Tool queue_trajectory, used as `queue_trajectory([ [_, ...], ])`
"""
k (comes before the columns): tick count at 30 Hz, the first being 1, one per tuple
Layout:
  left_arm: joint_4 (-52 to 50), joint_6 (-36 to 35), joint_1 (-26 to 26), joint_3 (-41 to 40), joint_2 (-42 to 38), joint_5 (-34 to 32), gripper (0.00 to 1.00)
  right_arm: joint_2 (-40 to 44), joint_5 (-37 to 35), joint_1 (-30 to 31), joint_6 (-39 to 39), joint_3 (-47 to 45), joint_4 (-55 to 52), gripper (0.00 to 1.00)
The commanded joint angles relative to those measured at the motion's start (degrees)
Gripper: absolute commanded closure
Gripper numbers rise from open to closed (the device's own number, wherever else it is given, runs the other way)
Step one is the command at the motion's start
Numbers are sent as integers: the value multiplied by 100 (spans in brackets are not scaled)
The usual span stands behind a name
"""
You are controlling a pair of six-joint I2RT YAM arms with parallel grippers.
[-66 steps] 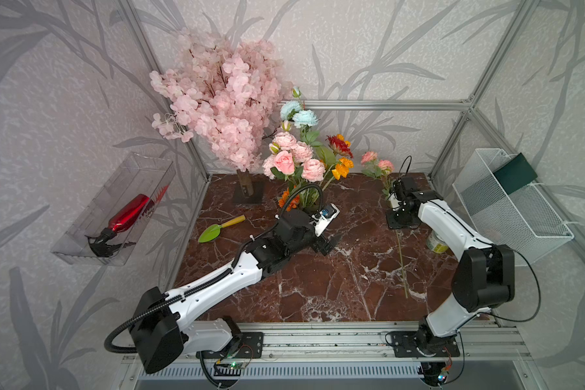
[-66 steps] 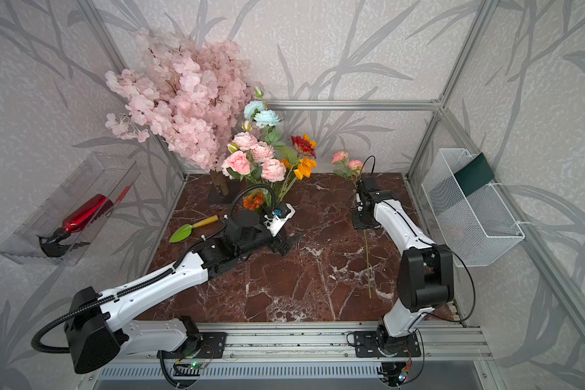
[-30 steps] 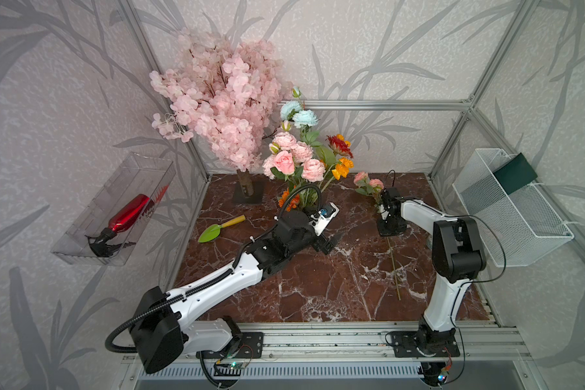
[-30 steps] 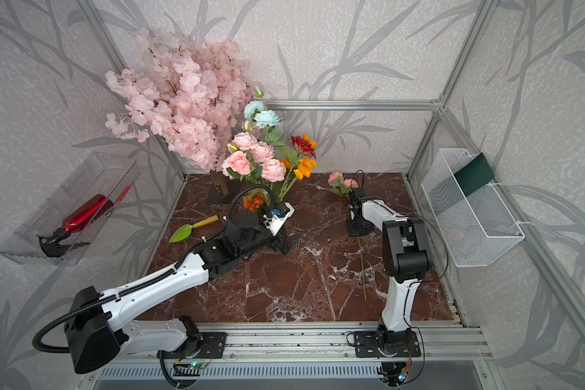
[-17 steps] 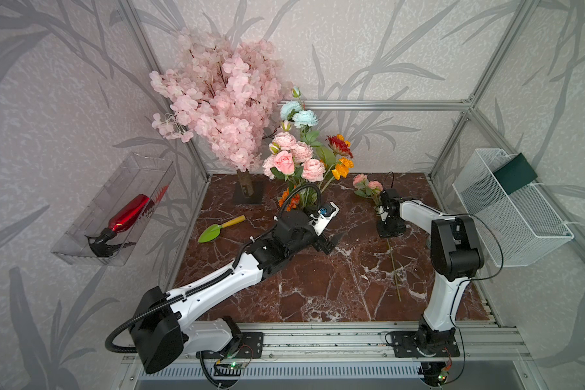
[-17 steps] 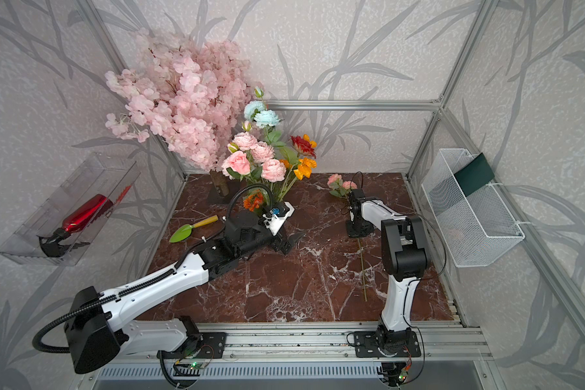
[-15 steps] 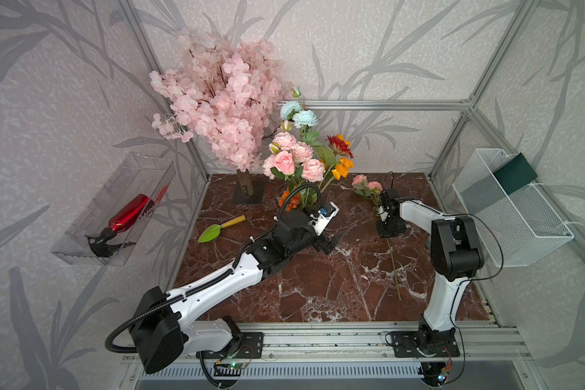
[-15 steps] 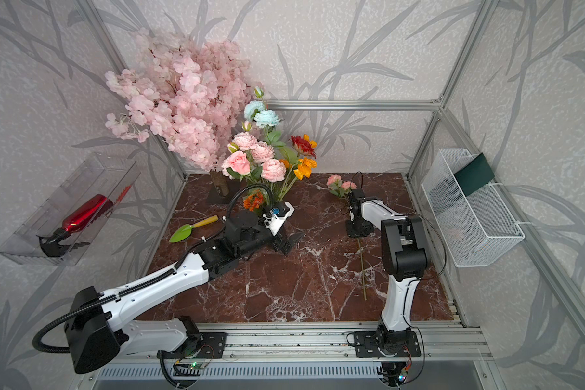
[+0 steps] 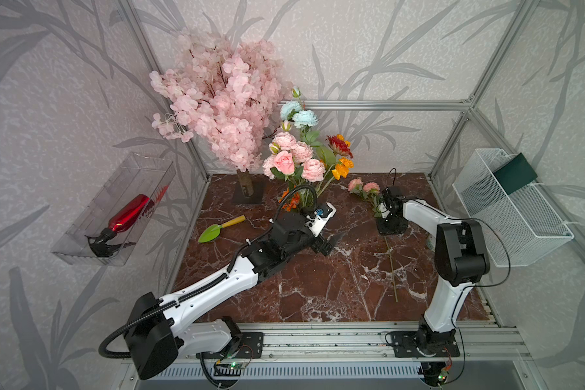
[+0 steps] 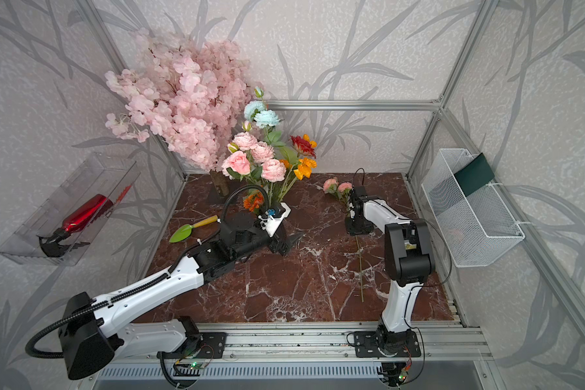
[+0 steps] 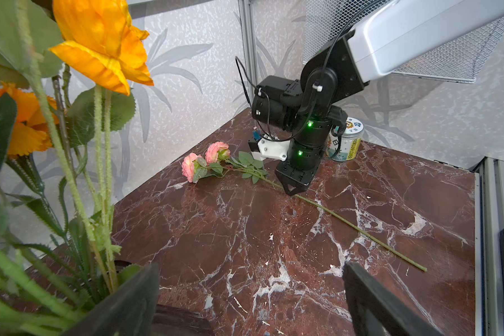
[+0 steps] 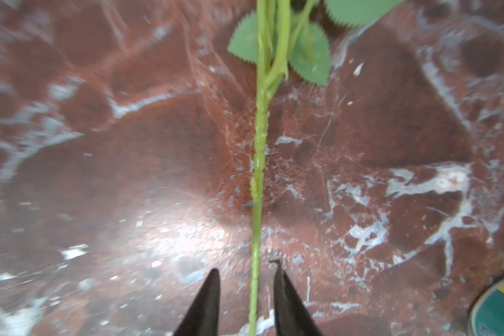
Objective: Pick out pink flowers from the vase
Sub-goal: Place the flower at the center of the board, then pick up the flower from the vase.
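Right claw (image 12: 245, 266), slightly parted, straddles the pink flower stem (image 12: 258, 163) without touching it; left claw (image 11: 250, 266) spread wide.

Vase (image 11: 184, 320) mostly hidden, cut by frame edge; R-wrist view blurry.

Loose stem (image 9: 390, 266) on the table (image 9: 318, 287) right of the bouquet (image 9: 304, 162), trowel (image 9: 217, 229) left.

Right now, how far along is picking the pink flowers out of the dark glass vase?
Done: one two-headed pink flower stem lies flat on the red-brown marble table. In hand: the right pincer straddles that stem, jaws parted, not clamping. To do: several pink blooms stand in the dark glass vase beside the open left pincer.
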State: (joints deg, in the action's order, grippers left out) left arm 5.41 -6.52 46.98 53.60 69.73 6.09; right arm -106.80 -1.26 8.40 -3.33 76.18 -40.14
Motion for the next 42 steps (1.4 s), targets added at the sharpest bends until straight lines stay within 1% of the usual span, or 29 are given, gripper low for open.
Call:
queue_trajectory([
  [1, 103, 59, 22, 20, 12, -70, 1, 792, 470, 81, 64, -191, 178, 57],
  [2, 46, 82, 22, 80, 54, -172, 1, 870, 549, 106, 87, -236, 218, 55],
  [3, -9, 127, 22, 136, 98, -350, 1, 1163, 639, 133, 113, -288, 257, 52],
  [5, -23, 169, 22, 190, 166, -616, 2, 1469, 744, 198, 140, -346, 304, 46],
  [6, -14, 169, 16, 205, 197, -690, 2, 1626, 779, 245, 161, -391, 340, 33],
  [7, 18, 177, 16, 204, 228, -751, 2, 1778, 793, 304, 173, -425, 357, 11],
  [8, 54, 178, 15, 212, 257, -803, 2, 1901, 794, 354, 182, -437, 360, 1],
  [13, 135, 187, 22, 282, 326, -1041, 6, 2731, 1026, 679, 323, -805, 637, 1],
  [16, 157, 100, 22, 262, 214, -1301, 10, 3379, 1487, 764, 219, -1368, 1261, 1],
  [19, 157, -71, 22, 189, 10, -1516, 14, 3959, 2036, 790, -47, -1946, 2043, 1],
  [22, 154, -227, 21, 111, -221, -1754, 19, 4300, 2458, 863, -277, -2336, 2699, 1],
  [30, 342, -502, 21, -89, -675, -2669, 33, 4387, 2785, 1425, -477, -2743, 3780, 1],
  [34, 406, -695, 21, -203, -859, -2757, 39, 4402, 2933, 1589, -637, -2880, 4276, 1],
  [37, 435, -863, 19, -294, -949, -2871, 43, 4279, 3098, 1620, -696, -2852, 4417, 1],
  [39, 410, -945, 13, -329, -996, -2911, 47, 4192, 3186, 1616, -682, -2818, 4418, 1],
  [41, 351, -944, 13, -357, -1086, -2869, 55, 4138, 3291, 1614, -671, -2818, 4478, 1],
  [42, 325, -920, 4, -380, -1138, -2849, 56, 4125, 3327, 1618, -677, -2819, 4512, 1],
])
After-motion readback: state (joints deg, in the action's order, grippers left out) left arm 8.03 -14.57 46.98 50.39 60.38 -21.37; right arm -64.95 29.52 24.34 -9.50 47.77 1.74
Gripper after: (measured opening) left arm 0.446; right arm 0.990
